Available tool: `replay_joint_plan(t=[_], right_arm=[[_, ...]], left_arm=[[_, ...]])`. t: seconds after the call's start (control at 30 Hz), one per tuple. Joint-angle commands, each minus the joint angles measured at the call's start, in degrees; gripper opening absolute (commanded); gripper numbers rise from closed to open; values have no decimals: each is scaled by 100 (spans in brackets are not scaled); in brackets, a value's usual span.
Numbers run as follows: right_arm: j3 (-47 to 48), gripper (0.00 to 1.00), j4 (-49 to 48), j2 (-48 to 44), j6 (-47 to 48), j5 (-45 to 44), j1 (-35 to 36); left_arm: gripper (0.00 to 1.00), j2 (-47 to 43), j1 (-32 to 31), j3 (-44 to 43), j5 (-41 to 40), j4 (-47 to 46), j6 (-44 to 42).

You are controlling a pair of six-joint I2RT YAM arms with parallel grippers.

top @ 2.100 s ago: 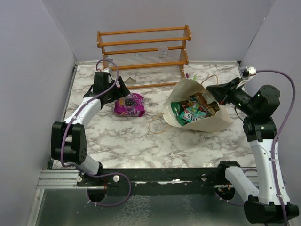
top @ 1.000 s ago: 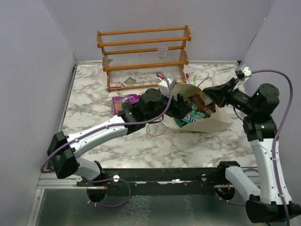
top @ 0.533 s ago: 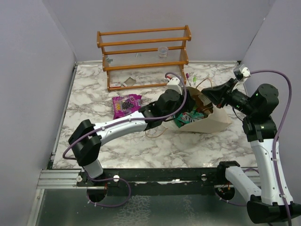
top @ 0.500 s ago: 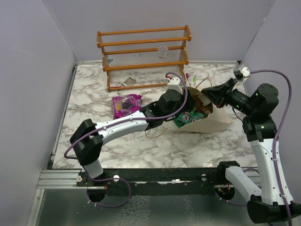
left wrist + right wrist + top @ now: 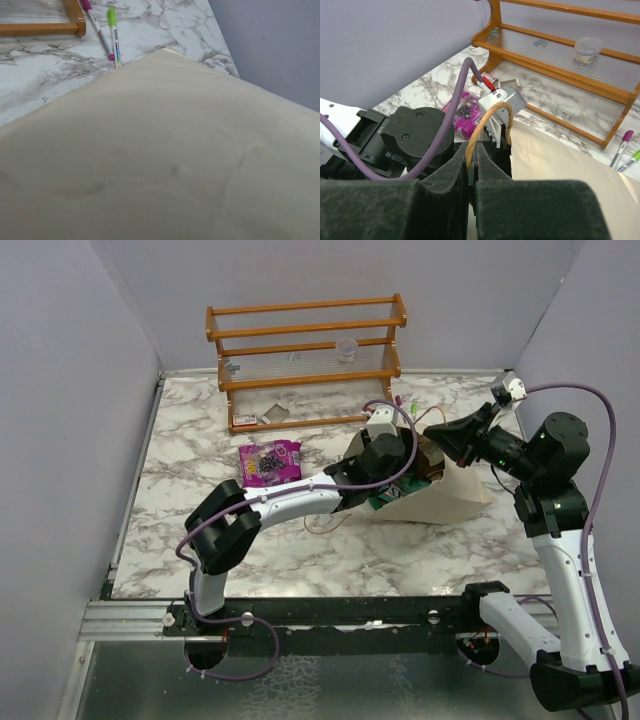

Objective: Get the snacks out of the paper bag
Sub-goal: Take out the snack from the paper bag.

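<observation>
One purple packet lies on the table; the other snacks sit in the paper bag. Right gripper pinches its tan handle. Left gripper is buried in the bag (jaw spread unreadable). Packets look light, crinkly and slippery: pinch a crimped edge.

The table has a white and grey marble top. A wooden rack stands at its far edge. A purple snack packet lies flat, left of the middle. The big paper bag lies on its side on the right (its open mouth faces left). A pink pen and a green pen lie side by side between the rack's foot and the bag.
</observation>
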State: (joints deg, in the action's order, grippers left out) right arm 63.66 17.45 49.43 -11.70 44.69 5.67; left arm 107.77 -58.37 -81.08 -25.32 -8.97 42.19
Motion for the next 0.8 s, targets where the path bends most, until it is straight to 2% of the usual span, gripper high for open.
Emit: replay_joint_plan(t=[0.0, 0.27, 0.33, 0.5, 0.77], right_arm=[[270, 2, -12, -84, 35, -55, 78], [180, 2, -13, -162, 26, -90, 81], [174, 2, 3, -165, 37, -110, 98], [150, 2, 54, -190, 97, -250, 136], [40, 2, 116, -314, 83, -873, 145]], left_arm=[[66, 231, -34, -321, -387, -293, 135], [68, 717, -26, -723, -150, -487, -57], [65, 789, -17, -833, -102, -467, -106], [44, 669, -8, -777, -187, -334, -172], [7, -279, 34, -213, -101, -403, -427]])
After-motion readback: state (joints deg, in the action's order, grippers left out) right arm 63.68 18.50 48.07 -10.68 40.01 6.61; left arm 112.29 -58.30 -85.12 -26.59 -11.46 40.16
